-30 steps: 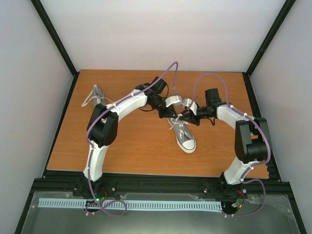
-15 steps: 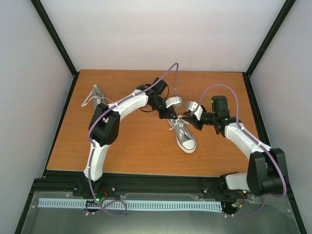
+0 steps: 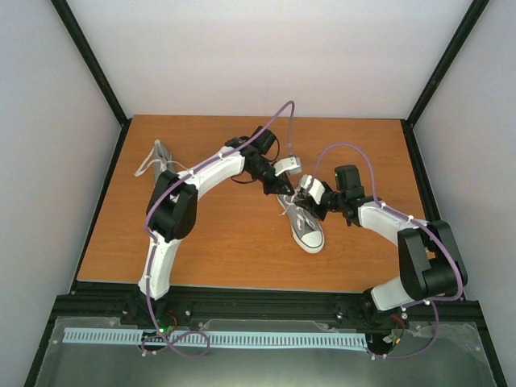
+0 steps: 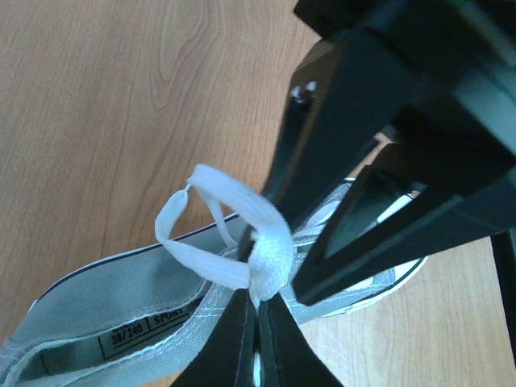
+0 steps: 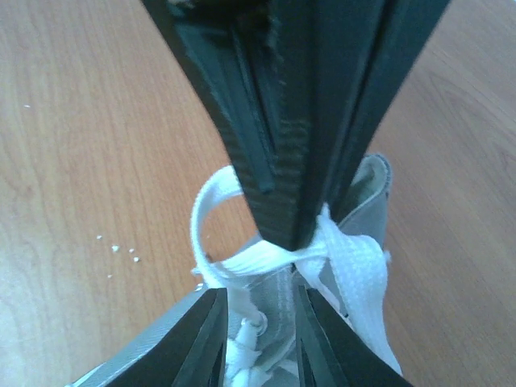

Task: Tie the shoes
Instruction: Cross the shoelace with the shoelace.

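Observation:
One grey shoe (image 3: 305,226) with a white toe cap lies mid-table, toe toward the arms. The other shoe (image 3: 160,156) lies at the far left. My left gripper (image 3: 282,189) is shut on a white lace loop (image 4: 211,256) just above the near shoe's collar (image 4: 105,306), with the pinch at the tips (image 4: 260,305). My right gripper (image 5: 262,343) faces it from the other side, jaws slightly apart over the eyelets and nothing clamped. In the right wrist view the left gripper (image 5: 295,232) comes down from above with the lace (image 5: 355,274) draped round its tips. The right fingers (image 4: 339,129) cross the left wrist view.
The wooden table (image 3: 210,242) is ringed by a black frame (image 3: 242,289), with white walls close on three sides. A few white crumbs (image 5: 121,250) lie on the wood beside the shoe. Purple cables arch over both wrists.
The right arm swung out to the right, away from the shoe, then came back in with its gripper at the laces. The left gripper held the lace in place.

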`<control>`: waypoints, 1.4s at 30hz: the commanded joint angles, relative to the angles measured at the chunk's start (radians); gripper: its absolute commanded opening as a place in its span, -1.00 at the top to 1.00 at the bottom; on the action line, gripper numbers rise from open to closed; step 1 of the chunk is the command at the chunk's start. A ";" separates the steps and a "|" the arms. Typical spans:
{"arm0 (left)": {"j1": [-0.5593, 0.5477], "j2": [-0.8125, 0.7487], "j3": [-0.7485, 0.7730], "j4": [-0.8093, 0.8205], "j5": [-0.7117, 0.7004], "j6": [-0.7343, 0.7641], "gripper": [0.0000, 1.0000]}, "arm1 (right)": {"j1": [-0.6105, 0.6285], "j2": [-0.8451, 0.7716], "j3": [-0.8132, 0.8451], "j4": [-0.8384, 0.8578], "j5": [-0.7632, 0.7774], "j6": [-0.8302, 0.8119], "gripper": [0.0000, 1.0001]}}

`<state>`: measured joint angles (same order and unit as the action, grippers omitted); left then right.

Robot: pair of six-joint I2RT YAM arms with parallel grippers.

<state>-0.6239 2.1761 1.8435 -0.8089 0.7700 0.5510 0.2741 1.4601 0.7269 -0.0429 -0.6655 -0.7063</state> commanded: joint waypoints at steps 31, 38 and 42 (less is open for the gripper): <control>0.010 0.030 0.065 -0.032 0.049 0.025 0.98 | 0.032 0.045 0.026 0.046 0.048 -0.040 0.94; 0.013 0.037 0.054 -0.003 -0.017 0.010 0.98 | 0.033 -0.058 0.034 -0.077 0.053 0.042 0.94; 0.013 0.038 0.054 0.004 -0.013 0.004 0.98 | 0.032 -0.124 0.024 -0.134 0.042 0.113 0.95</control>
<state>-0.6170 2.1914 1.8709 -0.8299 0.7685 0.5541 0.2974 1.4025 0.7425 -0.0933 -0.5968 -0.6697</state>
